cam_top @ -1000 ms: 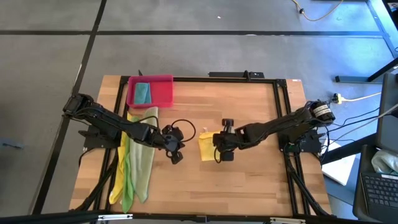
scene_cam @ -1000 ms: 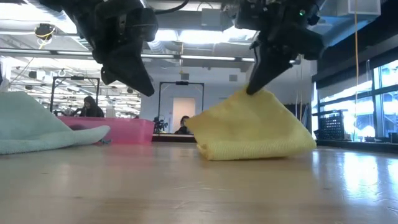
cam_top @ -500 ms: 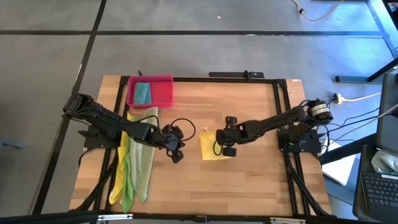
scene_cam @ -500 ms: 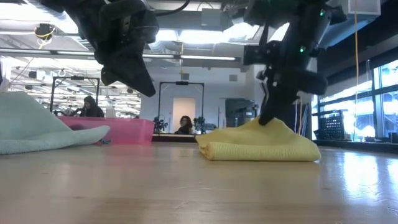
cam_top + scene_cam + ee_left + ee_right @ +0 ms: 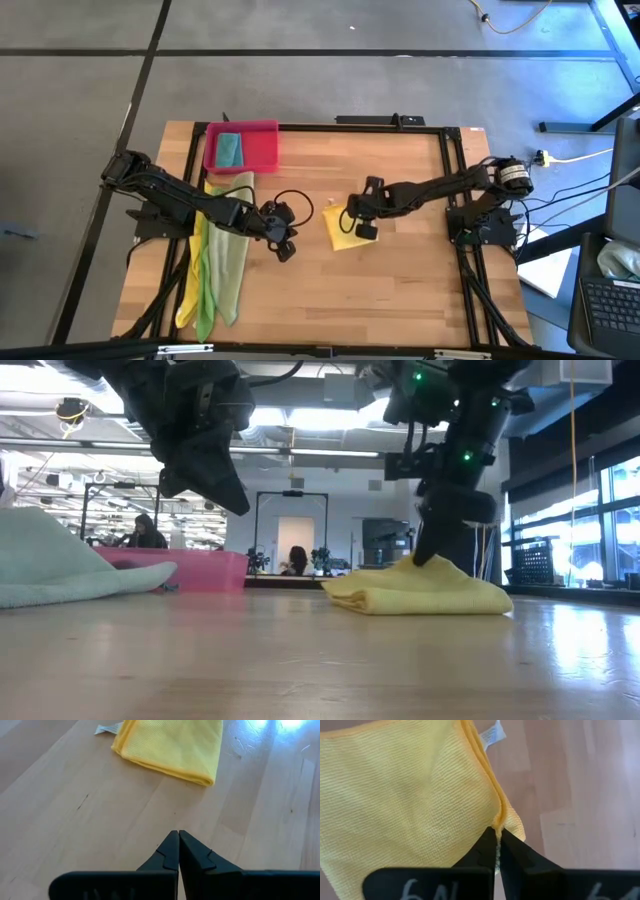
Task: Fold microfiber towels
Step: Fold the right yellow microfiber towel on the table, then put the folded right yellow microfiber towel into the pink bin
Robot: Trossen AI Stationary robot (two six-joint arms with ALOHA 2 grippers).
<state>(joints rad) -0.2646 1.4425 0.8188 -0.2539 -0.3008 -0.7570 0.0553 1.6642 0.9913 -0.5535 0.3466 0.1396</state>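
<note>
**Right gripper pinches the edge of a folded yellow towel**

The right gripper [image 5: 496, 837] has its fingers pressed together on the edge of a folded yellow towel [image 5: 343, 229], nipping a small pucker of cloth where the layers meet. In the low view the gripper [image 5: 432, 550] comes down onto the top of the towel [image 5: 415, 589], which lies flat on the table [image 5: 400, 290] near its middle. A small white label [image 5: 492, 733] sticks out from one corner of the cloth.

The left gripper [image 5: 283, 243] hangs above bare wood just beside the towel, on its left. Its fingers [image 5: 170, 851] are pressed together and hold nothing.

Farther left, along the table's edge, lies a heap of unfolded towels [image 5: 215, 262] in yellow, bright green and pale olive. Beyond them, at the far left corner, a pink tray [image 5: 262, 147] holds a folded teal towel [image 5: 230, 150].

In the low view, people [image 5: 297, 559] show in the room behind the table.
</note>
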